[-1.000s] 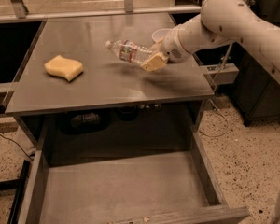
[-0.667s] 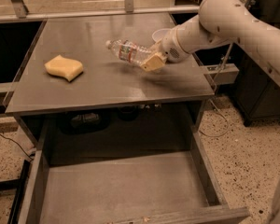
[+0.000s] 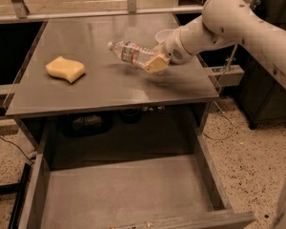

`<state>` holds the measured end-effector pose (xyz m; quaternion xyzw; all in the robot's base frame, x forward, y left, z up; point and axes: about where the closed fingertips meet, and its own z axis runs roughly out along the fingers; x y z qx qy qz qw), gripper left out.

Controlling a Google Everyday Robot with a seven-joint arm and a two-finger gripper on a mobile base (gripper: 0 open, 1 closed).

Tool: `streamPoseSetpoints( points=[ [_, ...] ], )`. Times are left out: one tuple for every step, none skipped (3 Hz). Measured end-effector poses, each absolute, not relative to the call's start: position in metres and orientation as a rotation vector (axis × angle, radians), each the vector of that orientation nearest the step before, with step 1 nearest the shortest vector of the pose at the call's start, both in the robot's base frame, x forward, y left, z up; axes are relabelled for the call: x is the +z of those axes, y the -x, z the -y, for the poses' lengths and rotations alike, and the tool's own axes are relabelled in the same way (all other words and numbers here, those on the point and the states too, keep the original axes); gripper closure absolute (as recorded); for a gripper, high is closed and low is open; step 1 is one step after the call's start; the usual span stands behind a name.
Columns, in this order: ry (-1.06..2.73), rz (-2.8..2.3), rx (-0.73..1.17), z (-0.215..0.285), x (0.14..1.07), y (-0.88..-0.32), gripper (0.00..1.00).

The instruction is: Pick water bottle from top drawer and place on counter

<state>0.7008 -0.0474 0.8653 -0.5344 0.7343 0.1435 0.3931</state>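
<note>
The water bottle point(image 3: 130, 53) is clear with a white cap and a red, white and dark label. It is tilted, cap pointing up and left, over the middle of the counter point(image 3: 105, 87). My gripper point(image 3: 155, 61) comes in from the right and is opening at the bottle's base end, just above the counter surface. The top drawer point(image 3: 124, 194) is pulled out below the counter, and its grey floor holds nothing that I can see.
A yellow sponge point(image 3: 65, 69) lies on the counter's left part. My white arm point(image 3: 229, 18) stretches in from the upper right. A dark cabinet point(image 3: 271, 94) stands at the right. A cable point(image 3: 217, 128) lies on the speckled floor.
The bottle and my gripper have barely shifted; the arm holds nearly the same pose above the counter.
</note>
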Motion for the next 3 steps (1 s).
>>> streamPoseSetpoints(
  points=[
    [1.356, -1.864, 0.364, 0.0473, 0.8652, -0.7008, 0.36],
    [1.356, -1.864, 0.364, 0.0473, 0.8652, -0.7008, 0.12],
    [1.357, -1.864, 0.364, 0.0472, 0.8652, -0.7008, 0.0]
  ],
)
